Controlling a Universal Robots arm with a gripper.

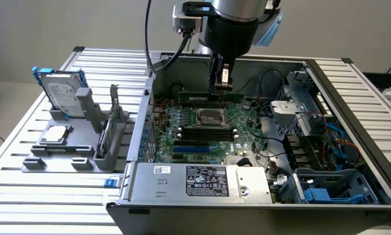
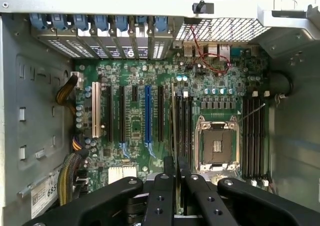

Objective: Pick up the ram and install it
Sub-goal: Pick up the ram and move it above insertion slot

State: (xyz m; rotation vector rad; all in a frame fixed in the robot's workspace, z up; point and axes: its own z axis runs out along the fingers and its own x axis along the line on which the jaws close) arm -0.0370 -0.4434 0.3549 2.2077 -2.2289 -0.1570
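The ram (image 1: 212,96) is a long, thin green stick that hangs level inside the open computer case (image 1: 150,88), just above the motherboard (image 1: 189,120). My gripper (image 1: 222,88) comes down from above and is shut on its top edge near the middle. In the wrist view the ram (image 2: 174,121) appears edge-on, running out from between my black fingers (image 2: 167,186). It lies along the black memory slots (image 2: 184,128) beside the processor socket (image 2: 216,145). I cannot tell whether it touches a slot.
A grey stand at the exterior view's left holds a silver hard drive in a blue frame (image 1: 63,93), an upright card (image 1: 110,128) and a chip (image 1: 56,134). The power supply (image 1: 202,181) fills the case's near side. Cables and drive bays (image 1: 326,147) crowd the exterior view's right.
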